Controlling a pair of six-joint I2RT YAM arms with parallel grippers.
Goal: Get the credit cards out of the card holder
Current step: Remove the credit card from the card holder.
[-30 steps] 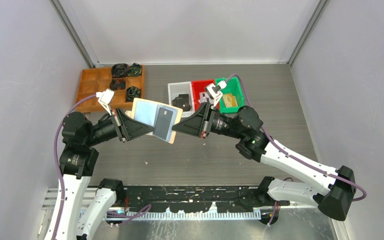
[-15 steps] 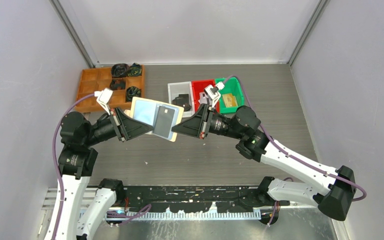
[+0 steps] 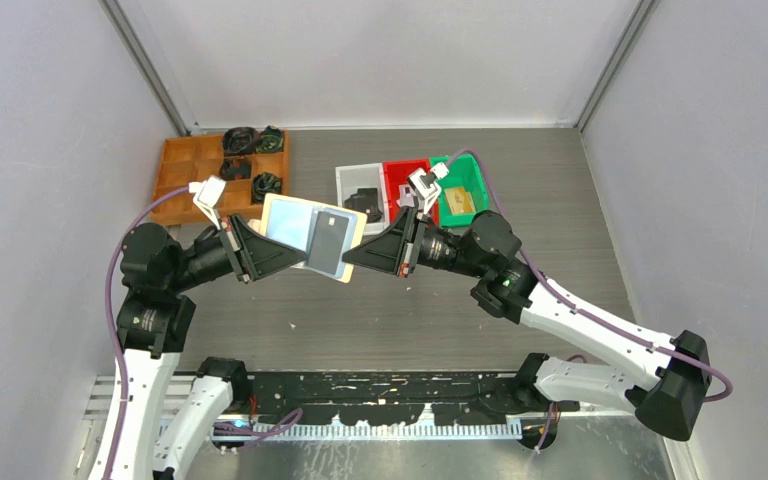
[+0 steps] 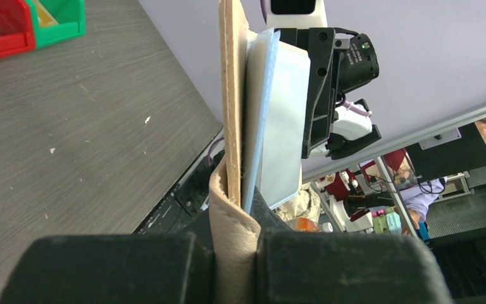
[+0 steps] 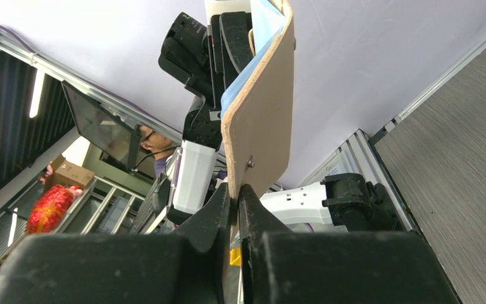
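The beige-tan card holder point(image 3: 285, 222) hangs open in the air between my two arms, pale blue inside facing up. A dark grey credit card point(image 3: 328, 240) sits in its right pocket. My left gripper point(image 3: 298, 258) is shut on the holder's left part; the folded tan edge point(image 4: 231, 209) is pinched between the left gripper point(image 4: 235, 237) fingers, with the pale blue pocket point(image 4: 285, 126) above. My right gripper point(image 3: 348, 260) is shut on the holder's right flap. In the right wrist view the tan flap point(image 5: 259, 120) stands clamped in the right gripper point(image 5: 235, 190).
A wooden compartment tray point(image 3: 175, 170) with black lumps lies at the back left. White point(image 3: 350, 178), red point(image 3: 396, 172) and green point(image 3: 475, 180) bins stand behind the holder, just beyond my right gripper. The grey table point(image 3: 560, 200) lies below.
My right gripper's jaws have closed onto the holder's right flap and the arm crept slightly left. The left gripper and the holder stay where they were.
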